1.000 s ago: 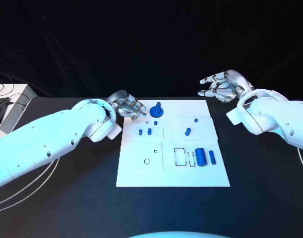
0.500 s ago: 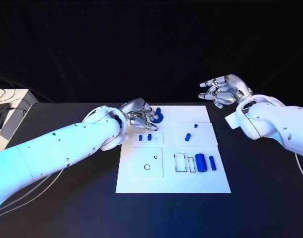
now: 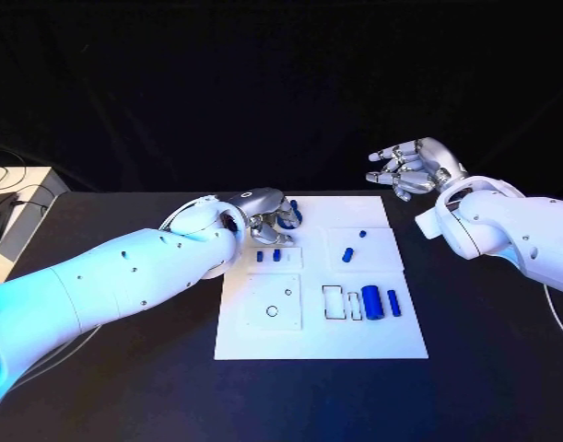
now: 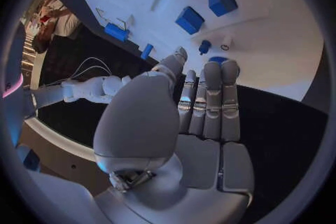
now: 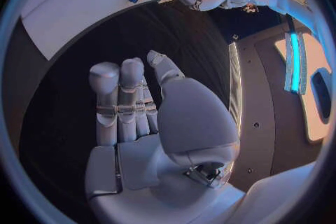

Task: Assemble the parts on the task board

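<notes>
white task board (image 3: 321, 341) flat mid-table, small blue parts (image 3: 371, 301) on it

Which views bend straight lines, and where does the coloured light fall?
Left wrist view: the task board edges curve strongly. Right wrist view: the board's edge bows too. Head view: lines stay straight; cyan light tints the left arm, and the background is black.

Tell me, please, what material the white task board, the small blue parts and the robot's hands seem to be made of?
Task board: likely matte white plastic or coated sheet; flat, even, without glare. Blue parts: probably moulded or printed plastic; uniform saturated colour, soft sheen. Left hand and right hand: silver, metallic-looking shells with highlights; painted plastic or metal, I cannot tell.
</notes>
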You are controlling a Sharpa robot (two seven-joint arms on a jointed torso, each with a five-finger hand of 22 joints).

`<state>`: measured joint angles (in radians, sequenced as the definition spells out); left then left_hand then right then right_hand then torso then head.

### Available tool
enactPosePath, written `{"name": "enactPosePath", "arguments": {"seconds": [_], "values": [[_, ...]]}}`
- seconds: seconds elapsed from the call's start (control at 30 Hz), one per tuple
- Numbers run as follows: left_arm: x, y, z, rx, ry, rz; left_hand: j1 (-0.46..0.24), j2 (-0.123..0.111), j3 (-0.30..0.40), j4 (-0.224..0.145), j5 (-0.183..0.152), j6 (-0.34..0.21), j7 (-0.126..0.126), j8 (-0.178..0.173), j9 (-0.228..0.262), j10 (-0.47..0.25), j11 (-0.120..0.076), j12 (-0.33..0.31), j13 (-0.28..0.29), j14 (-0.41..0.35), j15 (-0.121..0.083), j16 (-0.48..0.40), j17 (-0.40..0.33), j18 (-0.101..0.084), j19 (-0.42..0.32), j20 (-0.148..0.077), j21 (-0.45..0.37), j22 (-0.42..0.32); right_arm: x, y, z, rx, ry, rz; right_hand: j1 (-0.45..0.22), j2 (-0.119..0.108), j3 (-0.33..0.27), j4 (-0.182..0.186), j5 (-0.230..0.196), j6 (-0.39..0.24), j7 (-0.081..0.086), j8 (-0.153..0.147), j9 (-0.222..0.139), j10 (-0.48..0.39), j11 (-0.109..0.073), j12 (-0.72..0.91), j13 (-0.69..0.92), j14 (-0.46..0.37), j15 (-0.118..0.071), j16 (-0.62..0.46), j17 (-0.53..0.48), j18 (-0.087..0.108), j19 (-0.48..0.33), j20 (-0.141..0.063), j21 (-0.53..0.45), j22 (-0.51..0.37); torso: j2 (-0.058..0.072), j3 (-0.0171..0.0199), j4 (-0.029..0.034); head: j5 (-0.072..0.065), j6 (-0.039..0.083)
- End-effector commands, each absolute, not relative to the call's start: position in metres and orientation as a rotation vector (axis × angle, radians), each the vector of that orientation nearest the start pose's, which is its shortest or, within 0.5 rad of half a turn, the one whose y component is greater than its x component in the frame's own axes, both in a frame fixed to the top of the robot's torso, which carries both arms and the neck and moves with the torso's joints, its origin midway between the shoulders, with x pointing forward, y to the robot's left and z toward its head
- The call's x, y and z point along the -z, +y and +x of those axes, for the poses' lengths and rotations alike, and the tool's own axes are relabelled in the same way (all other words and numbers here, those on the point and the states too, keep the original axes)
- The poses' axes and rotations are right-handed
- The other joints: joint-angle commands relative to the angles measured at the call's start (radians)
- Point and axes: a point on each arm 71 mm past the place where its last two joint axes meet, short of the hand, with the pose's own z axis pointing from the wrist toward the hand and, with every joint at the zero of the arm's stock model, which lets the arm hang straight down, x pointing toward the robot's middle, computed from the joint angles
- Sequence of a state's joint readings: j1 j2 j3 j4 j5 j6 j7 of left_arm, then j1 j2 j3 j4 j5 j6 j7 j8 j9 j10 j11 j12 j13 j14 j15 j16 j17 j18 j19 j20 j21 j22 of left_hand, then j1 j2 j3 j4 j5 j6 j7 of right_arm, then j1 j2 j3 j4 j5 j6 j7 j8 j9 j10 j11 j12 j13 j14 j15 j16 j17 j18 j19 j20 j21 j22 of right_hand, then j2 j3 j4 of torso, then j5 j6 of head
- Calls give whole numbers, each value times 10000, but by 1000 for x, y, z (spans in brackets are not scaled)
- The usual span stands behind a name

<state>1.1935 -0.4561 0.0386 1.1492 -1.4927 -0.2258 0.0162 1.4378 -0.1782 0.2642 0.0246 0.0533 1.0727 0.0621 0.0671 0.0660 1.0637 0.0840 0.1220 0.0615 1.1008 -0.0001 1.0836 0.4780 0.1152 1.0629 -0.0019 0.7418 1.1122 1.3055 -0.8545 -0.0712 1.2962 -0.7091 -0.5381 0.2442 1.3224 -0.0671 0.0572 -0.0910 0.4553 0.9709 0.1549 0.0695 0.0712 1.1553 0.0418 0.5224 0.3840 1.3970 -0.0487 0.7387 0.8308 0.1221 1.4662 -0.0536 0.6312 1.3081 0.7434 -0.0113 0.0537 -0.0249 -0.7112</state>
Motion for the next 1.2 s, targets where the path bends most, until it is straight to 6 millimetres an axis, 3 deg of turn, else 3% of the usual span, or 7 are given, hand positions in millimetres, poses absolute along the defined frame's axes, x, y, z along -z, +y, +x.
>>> {"name": "enactPosePath", "arguments": {"seconds": [0.03, 0.63, 0.93, 1.2], "values": [[180, 91, 543, 7140, 16050, 3285, 85, -36, 227, -42, -11, 132, -8, -43, -8, 150, -43, 6, -12, -24, -15, 161, -234, 199, -85, 7, 78, 139, 135, -288, 538, -9035, 13267, 4748, -7, -52, -10, -28, 44, -33, 71, -46, -14, 75, -95, 29, -8, 66, 28, -13, 8, 26, 462, -70, -32, 351, -3, -4, 9, -23, -22], [185, 86, 550, 6477, 16766, 3489, -216, -259, 1735, -240, 0, 619, 111, -54, -6, 964, -79, -540, -7, 325, -6, 1166, -1220, 374, 190, -28, 484, 711, 136, -284, 538, -9102, 13319, 4737, -14, -52, -18, -14, 49, -25, 68, -47, -13, 88, -97, 38, -51, 103, 22, -46, 30, 19, 494, -75, -58, 449, 25, 0, -11, -43, -107], [187, 82, 551, 6409, 16993, 3566, -358, -275, 1531, -196, -10, 515, 137, -51, -9, 942, -36, -551, -8, 374, 49, 1305, -1375, 432, 239, 29, 484, 772, 136, -283, 537, -9141, 13333, 4718, -14, -52, -18, -14, 49, -25, 68, -47, -13, 88, -97, 38, -51, 103, 22, -46, 30, 19, 494, -75, -58, 449, 24, -10, -12, -67, -163], [190, 84, 552, 6226, 17179, 3515, -286, -207, 1331, -158, -10, 485, 276, -47, -9, 876, 119, -533, -7, 366, 198, 1442, -1526, 566, 276, 171, 452, 832, 136, -282, 537, -9149, 13333, 4706, -14, -52, -20, -13, 51, -24, 68, -47, -13, 89, -98, 39, -57, 108, 21, -54, 36, 18, 499, -76, -67, 468, 14, -4, 5, -79, -198]]}}
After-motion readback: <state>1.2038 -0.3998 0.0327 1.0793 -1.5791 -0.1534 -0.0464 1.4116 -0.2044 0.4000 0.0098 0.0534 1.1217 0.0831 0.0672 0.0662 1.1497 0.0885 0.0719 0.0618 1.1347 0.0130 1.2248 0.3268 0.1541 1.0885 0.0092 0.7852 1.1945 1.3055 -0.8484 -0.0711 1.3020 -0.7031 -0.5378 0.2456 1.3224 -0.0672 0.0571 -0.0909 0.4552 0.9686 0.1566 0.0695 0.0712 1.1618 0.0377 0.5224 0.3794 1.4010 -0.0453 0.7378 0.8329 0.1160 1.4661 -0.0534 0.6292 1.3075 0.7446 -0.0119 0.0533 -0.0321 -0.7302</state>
